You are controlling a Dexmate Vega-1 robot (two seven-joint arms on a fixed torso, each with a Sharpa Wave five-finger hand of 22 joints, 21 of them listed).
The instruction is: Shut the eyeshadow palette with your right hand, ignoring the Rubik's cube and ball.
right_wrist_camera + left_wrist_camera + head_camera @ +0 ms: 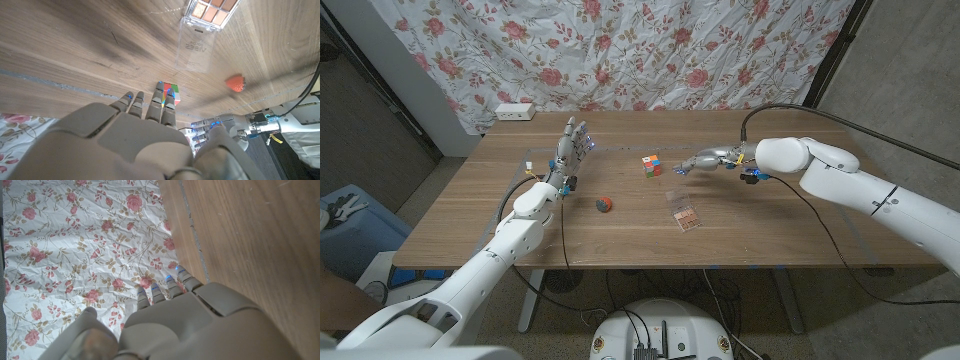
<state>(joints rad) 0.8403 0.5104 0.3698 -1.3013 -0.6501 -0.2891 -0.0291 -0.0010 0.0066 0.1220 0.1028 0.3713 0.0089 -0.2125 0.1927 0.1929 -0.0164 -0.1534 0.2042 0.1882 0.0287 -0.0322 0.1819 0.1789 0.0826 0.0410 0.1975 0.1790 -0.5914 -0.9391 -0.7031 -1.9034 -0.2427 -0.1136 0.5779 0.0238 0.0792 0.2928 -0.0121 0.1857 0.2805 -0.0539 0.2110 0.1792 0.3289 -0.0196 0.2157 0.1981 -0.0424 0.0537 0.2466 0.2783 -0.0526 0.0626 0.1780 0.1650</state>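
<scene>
The eyeshadow palette (684, 210) lies open on the table, its clear lid (194, 46) folded out flat beside the tray of tan and orange pans (212, 7). My right hand (708, 160) hovers past the palette's far end, fingers stretched toward the Rubik's cube (651, 165), holding nothing. In the right wrist view its fingers (150, 105) reach over the cube (170, 95). A small red and blue ball (604, 204) sits left of the palette. My left hand (569, 150) points level toward the far side, with fingers spread at the table's left, empty.
A white power strip (514, 112) lies at the table's far left corner. A floral cloth (650, 50) hangs behind the table. A black cable (820, 112) arcs over my right arm. Bare wood (790, 220) spreads right of the palette.
</scene>
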